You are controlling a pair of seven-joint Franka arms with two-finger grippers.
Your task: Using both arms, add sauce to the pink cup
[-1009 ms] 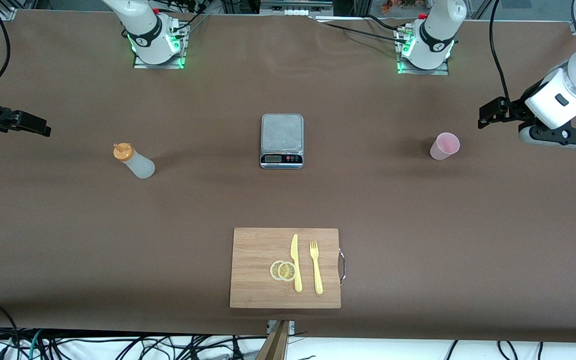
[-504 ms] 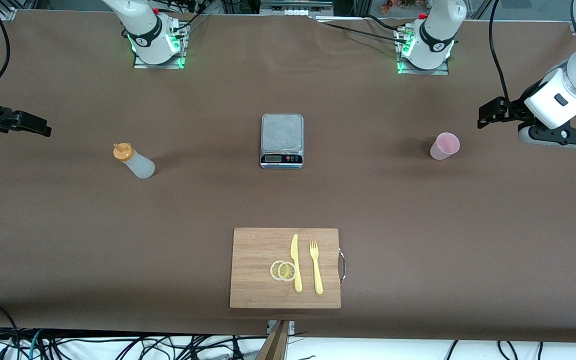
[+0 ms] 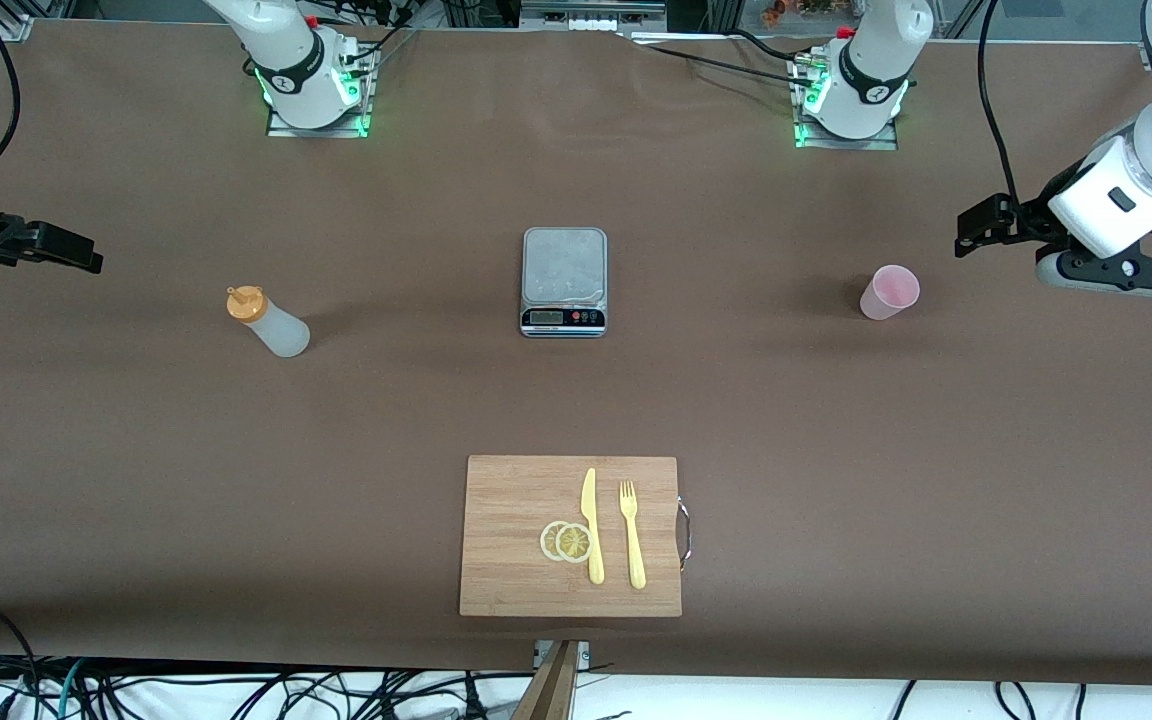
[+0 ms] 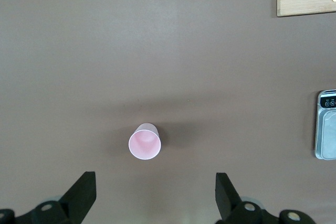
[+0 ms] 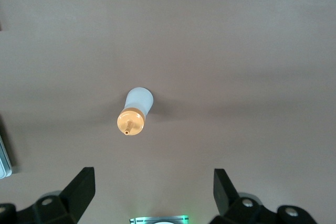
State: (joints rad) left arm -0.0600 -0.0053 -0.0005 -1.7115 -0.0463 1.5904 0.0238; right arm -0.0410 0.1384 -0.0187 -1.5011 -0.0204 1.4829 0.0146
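The sauce bottle (image 3: 268, 321) stands upright on the brown bench (image 3: 836, 450) toward the right arm's end, its orange cap (image 5: 130, 121) on, with nothing touching it. The pink cup (image 3: 889, 292) stands upright toward the left arm's end, its mouth up, also untouched. Between the two, well apart from both, sits a kitchen scale (image 3: 563, 281) with its display facing the front camera. Nearer to that camera lies a wooden cutting board (image 3: 508, 560) carrying two lemon slices (image 3: 566, 541), a yellow knife (image 3: 591, 524) and a yellow fork (image 3: 631, 533) side by side.

The left pincer (image 4: 155, 195) hangs in the air over the bench's edge at the left arm's end, near the cup but not over it; its fingers (image 4: 81, 192) are spread wide and hold nothing. The right pincer (image 5: 153, 192) hangs over the bench's edge at the right arm's end, apart from the bottle, its fingers (image 5: 81, 188) likewise wide apart and empty.
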